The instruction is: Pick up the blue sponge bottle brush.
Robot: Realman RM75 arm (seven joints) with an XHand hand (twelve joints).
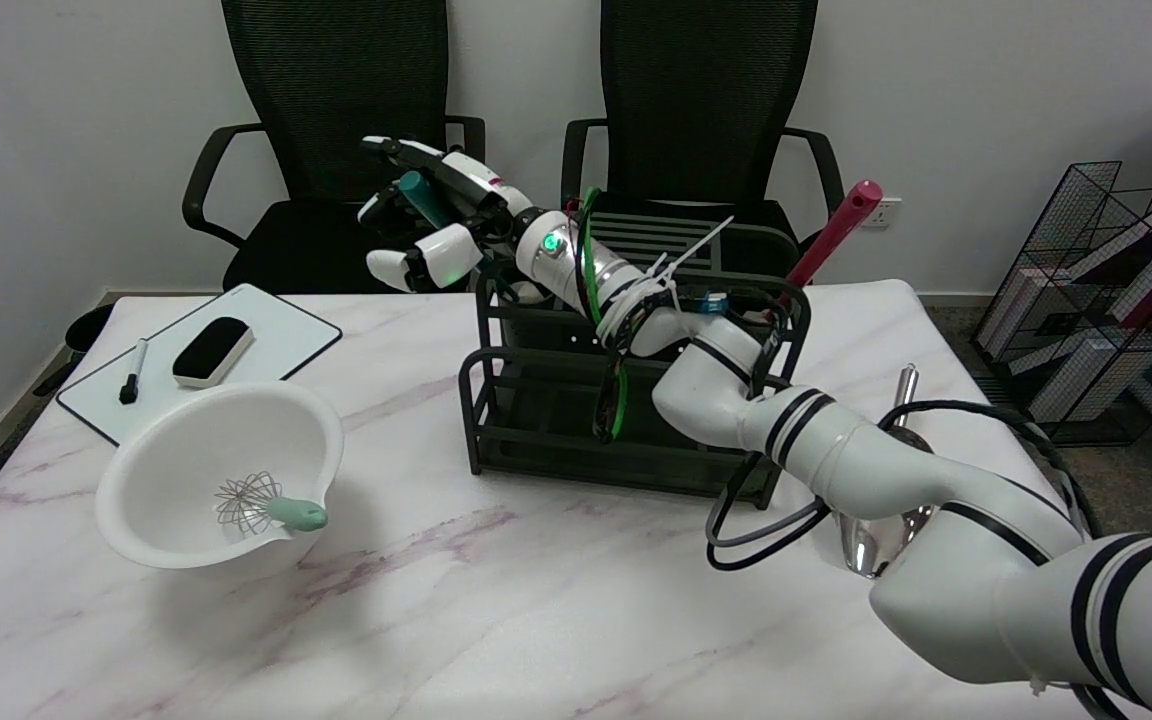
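The blue sponge bottle brush [421,196] shows only as a teal-blue handle tip sticking up between the fingers of my right hand [426,225]. My right arm reaches from the lower right, across the black dish rack [536,440], to the rack's far left corner. There the hand grips the handle, with fingers curled around it above a holder cup [514,291]. The brush's sponge end is hidden behind the hand and the rack.
A red-handled utensil [839,228] leans out of the rack's right end. A white bowl [186,450] holding a whisk [261,503] sits front left, with a whiteboard [286,335], eraser [211,350] and marker [132,372] behind it. A metal scoop [881,520] lies at the right. Two black chairs stand beyond the table.
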